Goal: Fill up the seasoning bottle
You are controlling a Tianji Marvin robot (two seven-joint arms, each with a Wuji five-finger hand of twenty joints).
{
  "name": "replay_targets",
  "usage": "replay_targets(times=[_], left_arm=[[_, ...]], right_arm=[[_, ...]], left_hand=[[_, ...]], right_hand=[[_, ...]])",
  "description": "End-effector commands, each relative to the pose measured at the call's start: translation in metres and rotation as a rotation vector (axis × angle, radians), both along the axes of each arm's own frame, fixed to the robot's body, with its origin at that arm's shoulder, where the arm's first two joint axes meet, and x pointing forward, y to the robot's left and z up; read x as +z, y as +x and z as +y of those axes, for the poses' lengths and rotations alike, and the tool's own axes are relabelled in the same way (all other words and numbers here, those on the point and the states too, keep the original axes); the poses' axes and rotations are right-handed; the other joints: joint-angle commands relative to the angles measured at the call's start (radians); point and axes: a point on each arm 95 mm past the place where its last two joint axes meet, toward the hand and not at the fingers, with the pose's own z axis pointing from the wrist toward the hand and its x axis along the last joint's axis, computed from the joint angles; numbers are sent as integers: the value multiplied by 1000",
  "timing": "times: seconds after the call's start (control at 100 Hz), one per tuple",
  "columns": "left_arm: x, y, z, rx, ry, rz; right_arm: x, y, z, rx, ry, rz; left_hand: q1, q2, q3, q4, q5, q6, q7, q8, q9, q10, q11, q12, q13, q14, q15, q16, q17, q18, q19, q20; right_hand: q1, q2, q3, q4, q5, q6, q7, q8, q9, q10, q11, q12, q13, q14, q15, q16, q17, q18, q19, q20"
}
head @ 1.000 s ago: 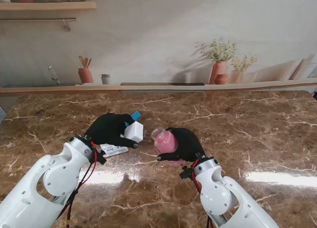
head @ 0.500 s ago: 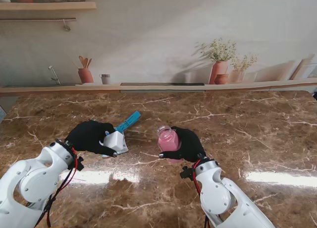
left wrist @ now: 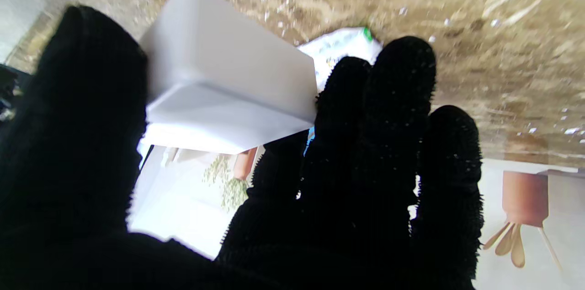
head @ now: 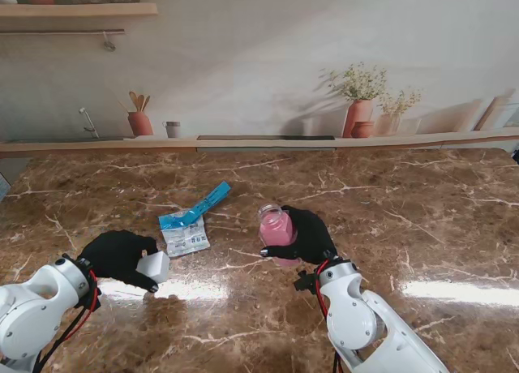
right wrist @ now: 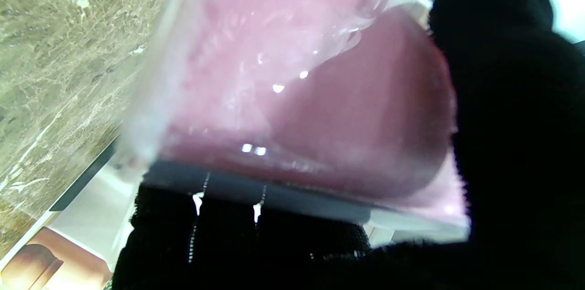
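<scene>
Seasoning bottle (head: 275, 227) (clear, pink-filled, lidless), gripped by right hand (head: 306, 235)

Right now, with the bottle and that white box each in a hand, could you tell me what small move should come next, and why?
Probably set the white box down on the table. The left hand holds it near me, apart from the packet, while the right hand grips the pink-filled bottle, which looks upright and already filled.
</scene>
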Motion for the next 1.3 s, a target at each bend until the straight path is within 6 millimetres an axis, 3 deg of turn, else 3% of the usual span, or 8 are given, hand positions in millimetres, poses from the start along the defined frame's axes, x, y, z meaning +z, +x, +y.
replay_targets(times=[0.0,0.32,0.68,0.77,0.8,0.83,1.13,1.29], left_arm=[[-14,-10,3,-15,35,46],[-34,-33,6,-110,158,104],[-55,-47,9,-167,245,110],[-60,-48,10,-173,264,94],[-61,-48,10,-174,268,91],[-62,-48,10,-174,273,88],[-66,-50,13,-180,294,59],[-64,-51,16,-178,271,68]], right_arm=[[0,0,3,2,11,8],[3,4,2,-3,15,3],[2,6,4,5,15,0],[1,6,5,6,14,1],[0,6,5,7,13,1],[0,6,6,7,14,2],[-3,7,7,7,15,2],[-3,9,7,7,21,5]], left_hand=[[153,83,131,53,145,-285,247,6,2,-165,-2,14,-25,-64,-7,20,-20,0,36,16],[142,33,128,47,124,-344,275,13,-12,-206,-3,105,-69,-79,5,95,-89,1,22,130],[89,-16,139,26,52,-322,232,151,-90,-224,13,111,-145,-81,-37,141,-156,-6,-42,186],[9,-7,225,36,-14,-264,135,222,-180,-225,-18,102,-230,-73,-105,147,-220,-8,-99,206],[-29,0,267,77,-38,-246,102,246,-211,-227,-30,100,-259,-71,-131,149,-240,-12,-119,214],[-42,4,278,89,-62,-237,83,254,-238,-228,-41,98,-287,-71,-148,147,-259,-17,-133,216],[-98,11,197,85,-305,-183,-111,237,-542,-245,-155,54,-546,-79,-329,116,-436,-61,-322,250],[-120,43,90,90,-359,-157,-307,93,-689,-234,-249,-47,-662,-81,-400,74,-502,-73,-440,241]], right_hand=[[212,184,507,48,67,-328,217,44,10,-133,24,-8,42,-84,82,8,-2,-29,-12,-9],[210,186,507,47,66,-329,218,44,7,-134,25,-8,39,-85,80,9,-5,-30,-16,-9],[210,188,508,47,66,-329,219,44,7,-134,26,-8,39,-84,80,11,-5,-29,-17,-8],[210,186,508,47,65,-329,219,44,6,-134,26,-8,38,-84,80,11,-5,-29,-18,-8],[210,186,508,47,65,-329,219,44,6,-134,26,-7,38,-84,81,11,-5,-29,-18,-8],[210,184,508,47,65,-329,219,44,6,-134,26,-7,38,-85,80,11,-5,-29,-18,-8],[161,139,518,43,38,-329,219,43,-13,-130,20,-9,22,-91,62,5,-19,-26,-32,-11],[133,130,514,45,19,-328,221,40,-26,-130,16,-10,11,-96,42,2,-33,-25,-51,-17]])
